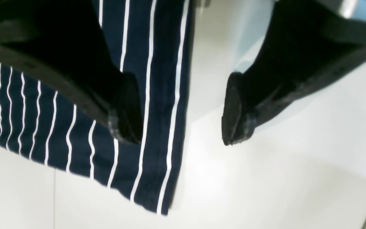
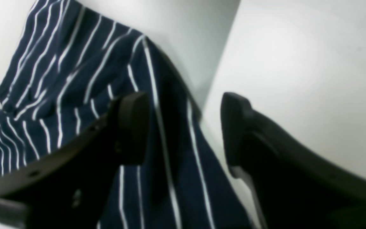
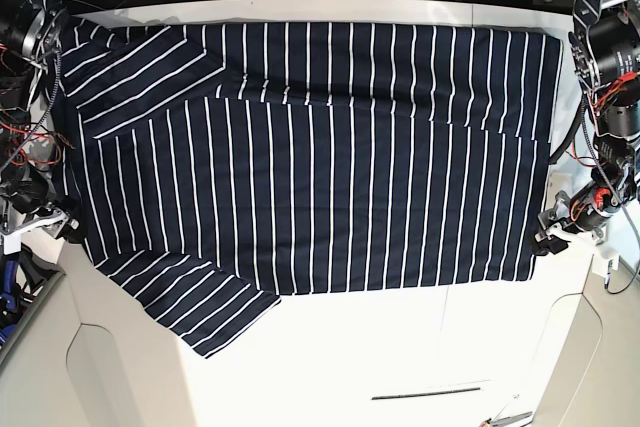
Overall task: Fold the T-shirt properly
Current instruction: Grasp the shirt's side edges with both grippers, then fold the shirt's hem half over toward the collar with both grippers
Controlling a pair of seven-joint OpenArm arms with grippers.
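Soft striped T-shirt (image 3: 320,157), flat rect.

Soft cloth on a glossy bench

The T-shirt (image 3: 300,187) is matt navy cloth with white stripes; the bench (image 3: 400,347) beneath looks smooth, white, faintly glossy; hand fingers (image 1: 125,108) matt black.

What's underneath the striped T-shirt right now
The T-shirt lies spread on a white table, which shows bare along its near edge. Whatever else might lie beneath the cloth is covered and can't be seen.
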